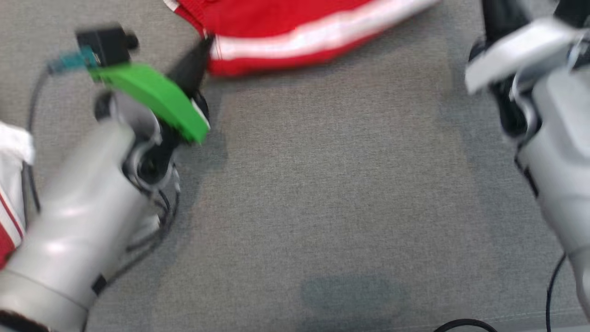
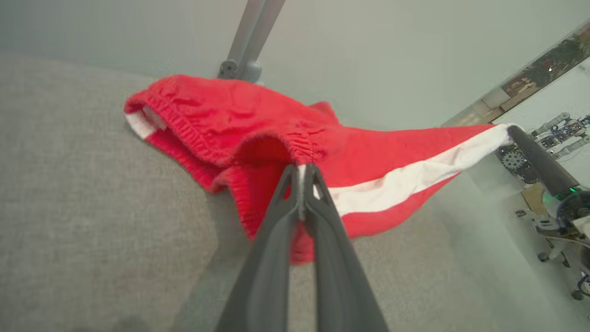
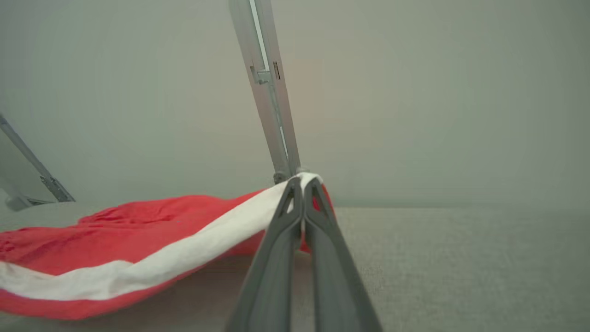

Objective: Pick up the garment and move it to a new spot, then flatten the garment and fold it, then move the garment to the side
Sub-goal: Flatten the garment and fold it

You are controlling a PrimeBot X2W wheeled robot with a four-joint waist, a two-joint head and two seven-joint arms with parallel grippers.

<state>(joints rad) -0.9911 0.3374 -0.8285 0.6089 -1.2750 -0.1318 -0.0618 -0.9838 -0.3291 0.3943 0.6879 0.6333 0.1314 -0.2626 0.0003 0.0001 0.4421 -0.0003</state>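
so — garment (image 2: 239, 115) between both tools (image 2: 302, 169) (image 3: 302, 180)

We see a surface (image 1: 322, 184) covered in grey woven fabric, flat and mostly bare across its middle. A red garment (image 1: 286, 27) with a white stripe lies at its far side in the head view. In the left wrist view the garment (image 2: 230, 115) rests on the surface at its bunched, elasticated end, while the striped part rises off the fabric toward the right. In the right wrist view the garment (image 3: 115, 240) sags with its low middle on the surface and one end lifted. At the head view's left edge we note a white cloth (image 1: 11, 157) with red stripes; whether it rests on the surface we cannot tell. A faint darker patch (image 1: 355, 295) marks the near part.
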